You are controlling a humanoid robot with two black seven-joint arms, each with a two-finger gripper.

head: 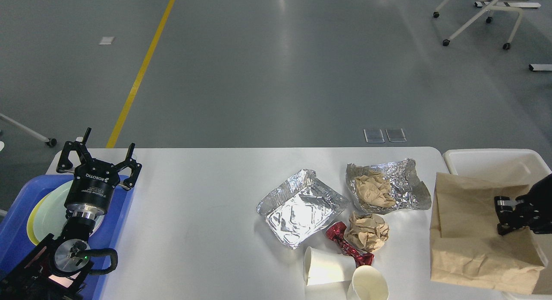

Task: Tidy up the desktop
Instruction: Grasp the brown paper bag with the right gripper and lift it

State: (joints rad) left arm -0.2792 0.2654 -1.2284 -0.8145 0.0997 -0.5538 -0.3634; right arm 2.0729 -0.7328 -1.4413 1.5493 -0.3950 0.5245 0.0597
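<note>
Head view only. Desktop [207, 214] is filling the lower frame, litter clustered right of centre: foil tray [300, 207], crumpled foil [405, 185] cupping a paper wad [373, 189], second paper ball [367, 232], red wrapper [347, 245], two paper cups [325, 266] lying at the near edge.

Left gripper [97, 157] is hovering over the blue tray [121, 214] at the left end, fingers spread wide, holding nothing. A plate [47, 209] is sitting in that tray under the arm.

Right gripper [509, 214] is coming in from the right edge, holding up the brown bag [470, 235], which is overlapping the bin [483, 160]. It's looking closed on the bag's upper edge, but the fingers are dark and partly cut off.

Key relation: the litter is lying just left of the right gripper and well apart from the left one, so the right arm is nearer. Bag's long axis is running roughly near-to-far, its mouth apparently toward the bin. Next call, probably: finishing the bag into the bin, then working leftward through the foil.
</note>
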